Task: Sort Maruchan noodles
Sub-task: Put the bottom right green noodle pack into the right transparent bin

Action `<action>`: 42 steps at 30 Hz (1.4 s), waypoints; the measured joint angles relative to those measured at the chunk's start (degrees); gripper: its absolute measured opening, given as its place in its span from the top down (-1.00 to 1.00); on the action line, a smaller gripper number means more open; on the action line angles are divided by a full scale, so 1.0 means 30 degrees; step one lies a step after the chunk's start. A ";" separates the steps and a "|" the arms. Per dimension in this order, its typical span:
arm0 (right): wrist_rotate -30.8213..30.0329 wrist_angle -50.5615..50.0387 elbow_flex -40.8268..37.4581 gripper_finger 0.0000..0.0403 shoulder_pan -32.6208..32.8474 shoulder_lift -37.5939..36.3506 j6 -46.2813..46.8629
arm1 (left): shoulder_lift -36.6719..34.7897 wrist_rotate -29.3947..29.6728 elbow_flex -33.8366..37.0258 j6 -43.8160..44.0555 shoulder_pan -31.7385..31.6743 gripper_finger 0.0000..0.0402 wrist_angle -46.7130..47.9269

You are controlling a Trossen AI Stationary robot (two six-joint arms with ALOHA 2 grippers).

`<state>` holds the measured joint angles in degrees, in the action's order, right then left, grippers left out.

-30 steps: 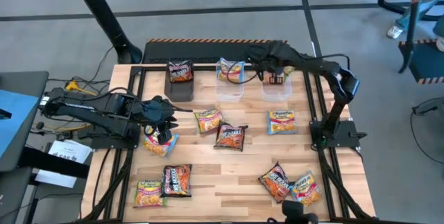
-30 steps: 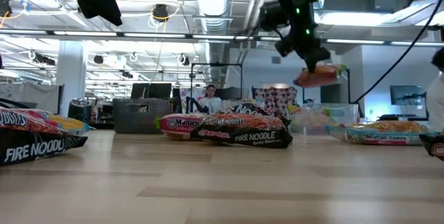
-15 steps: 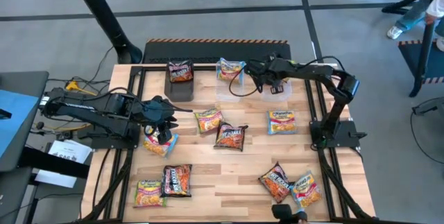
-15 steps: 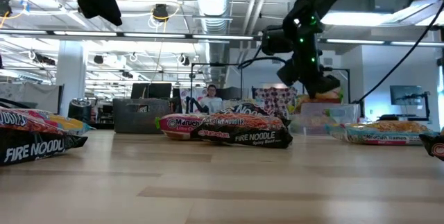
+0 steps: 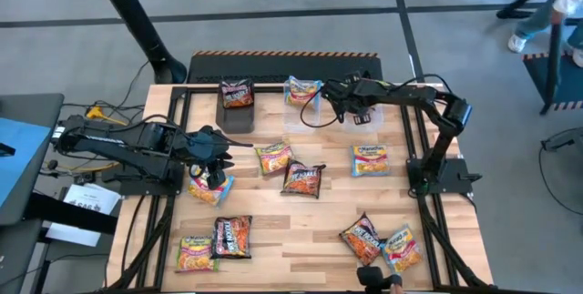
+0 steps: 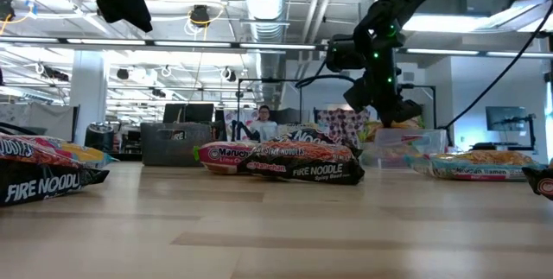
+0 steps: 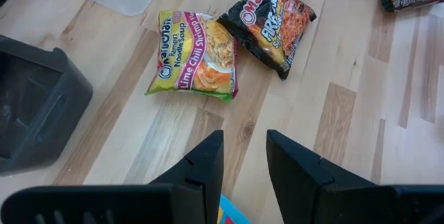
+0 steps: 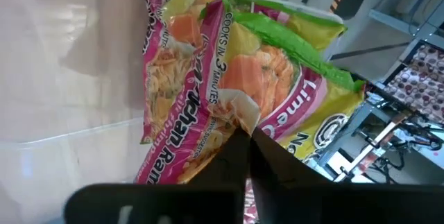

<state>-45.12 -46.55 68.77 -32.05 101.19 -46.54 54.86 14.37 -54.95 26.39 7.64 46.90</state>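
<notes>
Noodle packets lie spread over the wooden table point(image 5: 301, 217). One dark packet point(image 5: 237, 94) sits in the black box, and a blue-edged one point(image 5: 303, 91) is in the left clear tub. My right gripper point(image 5: 350, 105) reaches into the right clear tub point(image 5: 372, 123), shut on a green-and-yellow lime packet point(image 8: 208, 78). My left gripper point(image 5: 215, 156) hovers open at the table's left above a blue-edged packet point(image 5: 211, 189), with nothing between its fingers point(image 7: 208, 161). Ahead of it lie a lime packet point(image 7: 198, 57) and a dark Fire Noodle packet point(image 7: 274, 19). My right gripper pinches a crumpled bit of the lime packet's wrapper point(image 8: 239, 112) between its two fingertips. The fingers slant downward into the tub. The packet lies below them inside the tub, against its clear wall point(image 8: 69, 78).
More packets lie mid-table point(image 5: 370, 159), at the near left point(image 5: 216, 239) and near right point(image 5: 378, 239). The black box point(image 5: 239, 112) and both tubs stand along the far edge. Black frame rails run down both sides. A person moves beyond the far right corner point(image 5: 547, 12).
My right gripper has come down into the right clear tub with the lime packet, rolling its wrist on the way. The packet, which hung in the air above the tub, is now inside it.
</notes>
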 joint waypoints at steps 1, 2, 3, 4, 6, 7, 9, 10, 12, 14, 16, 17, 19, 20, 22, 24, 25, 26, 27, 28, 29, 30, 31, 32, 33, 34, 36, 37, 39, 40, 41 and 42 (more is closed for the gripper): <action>0.0000 -0.0012 0.0000 0.78 0.0005 0.0000 0.0001 | -0.0004 -0.0007 -0.0004 -0.0001 0.0000 0.52 0.0004; 0.0000 -0.0019 0.0000 0.74 0.0007 0.0000 -0.0001 | -0.0004 0.0000 -0.0004 0.0007 0.0000 0.52 -0.0003; 0.0000 -0.0026 0.0000 0.70 0.0007 0.0000 -0.0001 | -0.0004 -0.0003 0.0000 0.0000 -0.0007 0.52 -0.0003; 0.0000 -0.0047 0.0000 0.66 0.0007 0.0000 0.0004 | 0.0003 0.0000 -0.0003 0.0000 -0.0001 0.52 -0.0003; 0.0000 -0.0126 0.0000 0.59 0.0007 0.0000 0.0011 | 0.0000 -0.0002 0.0000 0.0001 -0.0002 0.52 -0.0003; 0.0000 -0.0165 0.0000 0.56 0.0049 0.0000 0.0086 | 0.0001 -0.0002 -0.0004 0.0001 -0.0004 0.52 -0.0003; -0.0007 -0.0343 0.0000 0.50 0.0221 0.0000 0.0545 | -0.0002 0.0000 0.0001 -0.0001 -0.0005 0.52 -0.0003; -0.0007 -0.0482 0.0000 0.47 0.0315 0.0000 0.0836 | -0.0002 0.0000 -0.0004 -0.0001 0.0000 0.52 -0.0003; -0.0006 -0.0852 0.0000 0.43 0.0530 0.0000 0.1367 | -0.0004 0.0000 -0.0003 -0.0001 -0.0007 0.52 -0.0003; 0.0000 -0.1332 0.0000 0.41 0.0759 0.0000 0.1882 | -0.0001 0.0000 -0.0002 -0.0001 -0.0005 0.52 -0.0003; 0.0029 -0.1542 0.0000 0.40 0.0964 0.0000 0.2340 | 0.0001 0.0000 -0.0004 -0.0001 -0.0005 0.52 -0.0003; 0.0052 -0.1526 0.0000 0.39 0.1044 0.0000 0.2590 | 0.0003 -0.0002 -0.0004 -0.0001 -0.0004 0.52 -0.0003; 0.0156 -0.1405 0.0000 0.39 0.1151 0.0000 0.3176 | -0.0004 0.0000 0.0001 -0.0001 -0.0005 0.52 -0.0003; 0.0496 -0.1364 0.0000 0.39 0.1165 0.0000 0.3547 | 0.0002 0.0000 -0.0004 -0.0001 -0.0002 0.52 -0.0003; 0.1901 -0.1367 0.0047 0.39 0.0960 -0.0028 0.4423 | -0.0004 0.0000 0.0003 -0.0001 -0.0007 0.52 -0.0003; 0.3407 -0.1400 0.0074 0.39 0.0683 -0.0074 0.5174 | -0.0001 0.0000 -0.0004 -0.0001 -0.0003 0.52 -0.0003; 0.3914 -0.1464 0.0080 0.39 0.0551 -0.0080 0.5479 | -0.0001 -0.0004 -0.0004 -0.0001 -0.0007 0.52 0.0004; 0.4249 -0.1525 0.0080 0.39 0.0410 -0.0080 0.5749 | -0.0004 -0.0007 -0.0004 -0.0001 -0.0003 0.52 0.0011; 0.4555 -0.1570 0.0080 0.39 0.0285 -0.0079 0.5991 | -0.0004 -0.0007 0.0002 -0.0001 0.0000 0.52 0.0014; 0.4825 -0.1656 0.0085 0.39 0.0175 -0.0080 0.6150 | -0.0004 -0.0006 -0.0002 -0.0001 -0.0007 0.52 0.0026; 0.5088 -0.1771 0.0095 0.39 0.0090 -0.0080 0.6316 | 0.0003 -0.0007 -0.0004 -0.0001 0.0000 0.52 0.0033; 0.5329 -0.1910 0.0087 0.39 0.0017 -0.0080 0.6501 | -0.0004 0.0000 -0.0004 -0.0001 0.0000 0.52 0.0026; 0.5600 -0.2040 0.0087 0.40 -0.0002 -0.0080 0.6611 | 0.0002 -0.0007 -0.0004 -0.0001 0.0000 0.52 0.0033; 0.5921 -0.2156 0.0087 0.40 -0.0007 -0.0080 0.6722 | -0.0004 -0.0007 -0.0002 -0.0006 -0.0007 0.52 0.0040; 0.6350 -0.2257 0.0087 0.41 0.0000 -0.0080 0.6835 | -0.0004 -0.0007 -0.0001 -0.0060 -0.0007 0.52 0.0036; 0.6905 -0.2284 0.0087 0.42 0.0000 -0.0080 0.6959 | 0.0000 -0.0005 -0.0004 -0.0110 -0.0004 0.52 0.0040; 0.8017 -0.2345 0.0087 0.43 -0.0002 -0.0080 0.7186 | -0.0004 -0.0007 -0.0004 -0.0161 -0.0007 0.52 0.0040; 0.8338 -0.2328 0.0087 0.44 0.0004 -0.0080 0.7328 | -0.0004 -0.0007 -0.0004 -0.0161 -0.0007 0.52 0.0040; 0.8849 -0.2316 0.0087 0.44 0.0015 -0.0080 0.7631 | -0.0003 -0.0007 0.0002 -0.0206 -0.0006 0.52 0.0042; 0.9039 -0.2321 0.0087 0.45 0.0015 -0.0080 0.7749 | 0.0001 -0.0005 -0.0002 -0.0212 -0.0007 0.52 0.0040; 0.9167 -0.2321 0.0087 0.45 0.0014 -0.0080 0.7909 | -0.0001 -0.0007 0.0003 -0.0212 -0.0004 0.52 0.0048; 0.9180 -0.2321 0.0087 0.45 0.0007 -0.0080 0.8033 | -0.0002 -0.0007 -0.0002 -0.0212 -0.0005 0.52 0.0048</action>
<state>-17.58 -53.52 69.04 -32.03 100.95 -22.44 54.86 14.35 -54.95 25.76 7.62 47.05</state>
